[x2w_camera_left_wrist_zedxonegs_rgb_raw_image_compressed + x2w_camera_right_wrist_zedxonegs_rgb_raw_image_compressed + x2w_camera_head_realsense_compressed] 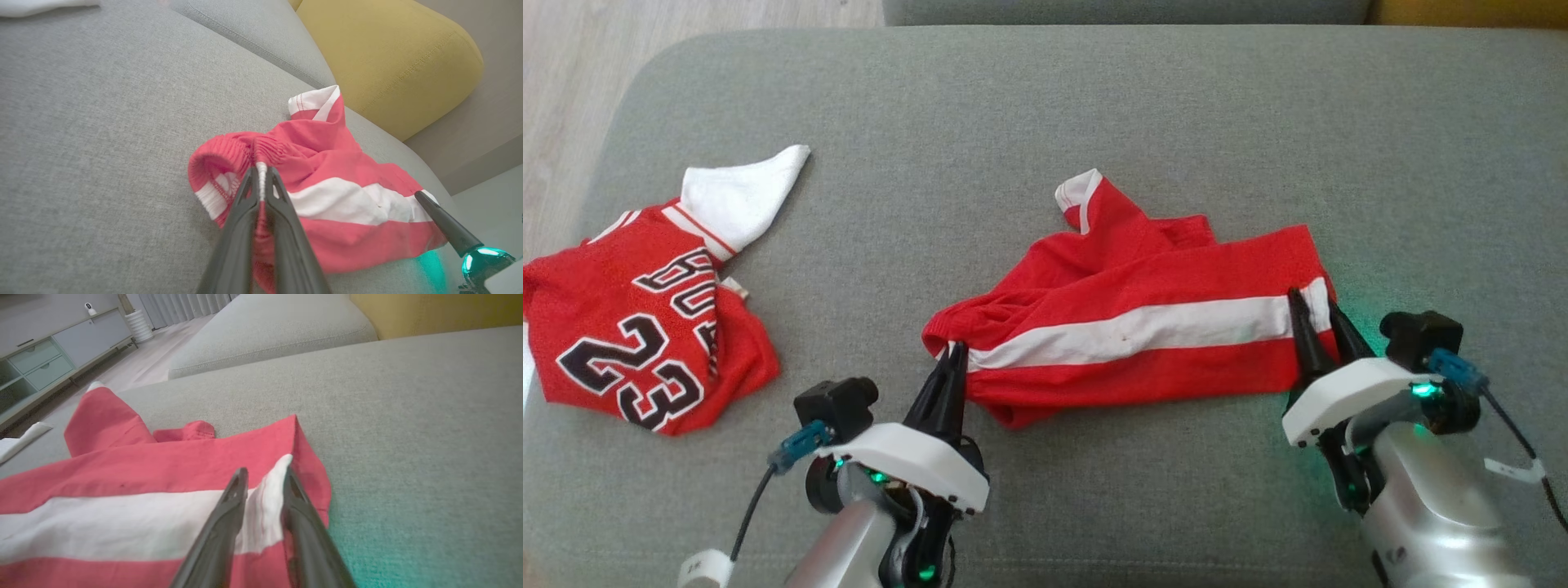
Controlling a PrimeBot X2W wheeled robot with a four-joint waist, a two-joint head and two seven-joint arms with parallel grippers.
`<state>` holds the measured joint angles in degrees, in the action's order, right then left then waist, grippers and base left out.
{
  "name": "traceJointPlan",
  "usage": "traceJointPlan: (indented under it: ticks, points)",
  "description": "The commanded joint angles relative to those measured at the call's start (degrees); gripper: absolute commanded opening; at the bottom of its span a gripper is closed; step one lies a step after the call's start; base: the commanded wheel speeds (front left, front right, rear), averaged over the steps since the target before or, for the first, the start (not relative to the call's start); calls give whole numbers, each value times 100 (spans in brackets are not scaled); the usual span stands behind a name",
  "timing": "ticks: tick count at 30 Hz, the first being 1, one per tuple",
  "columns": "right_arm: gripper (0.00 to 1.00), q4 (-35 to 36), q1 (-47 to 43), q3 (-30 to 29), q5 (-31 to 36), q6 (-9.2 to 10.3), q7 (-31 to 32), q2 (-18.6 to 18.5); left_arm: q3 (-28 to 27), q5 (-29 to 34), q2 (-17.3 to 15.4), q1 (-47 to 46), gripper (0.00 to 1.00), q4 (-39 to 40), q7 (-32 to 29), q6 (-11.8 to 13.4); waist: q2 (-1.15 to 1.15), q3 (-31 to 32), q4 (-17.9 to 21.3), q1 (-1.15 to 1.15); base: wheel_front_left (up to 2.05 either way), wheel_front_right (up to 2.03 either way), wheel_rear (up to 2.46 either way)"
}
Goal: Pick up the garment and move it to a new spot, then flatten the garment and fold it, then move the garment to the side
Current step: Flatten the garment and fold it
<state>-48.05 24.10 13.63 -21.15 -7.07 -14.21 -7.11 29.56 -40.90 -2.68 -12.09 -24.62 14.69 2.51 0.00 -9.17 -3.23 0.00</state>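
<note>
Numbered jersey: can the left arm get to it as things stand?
Probably, but not yet. The jersey lies left of the left end effector with bare cushion between, but that end effector is shut on the waistband of the red shorts and must let go first.

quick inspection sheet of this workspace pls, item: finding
surface: grey cushion, holds two garments
job's things: red shorts with a white stripe, crumpled mid-cushion
clutter: red jersey numbered 23, at the left, apart from the shorts
grippers: left gripper shut on the shorts' waistband; right gripper fingers apart, astride the stripe at the hem end
cables: one with a blue plug at each wrist, left cable and right cable, both off the shorts
surroundings: yellow cushion, wood floor, cabinet
</note>
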Motion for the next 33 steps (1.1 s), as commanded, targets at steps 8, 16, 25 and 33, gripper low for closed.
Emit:
traceJointPlan:
  ticks: [8,16,25,33]
  points:
    - [0,570,44,-62,27,-42,-78,35,-408,229,-20,-266,0,294,31,-35,0,79,66,0,0,0,0]
    - [0,1718,378,-97,-346,-42,-78,-233,-984,898,-128,-1004,0,901,31,-274,0,241,211,0,0,0,0]
    - [0,3025,1490,-38,-851,-42,543,-833,-1274,1343,-939,-2614,0,1720,-692,-230,0,-73,374,0,0,0,0]
    - [0,2166,3302,313,-517,-42,511,-843,-1224,1820,-1126,-4126,0,972,-947,-94,0,-735,513,0,0,0,0]
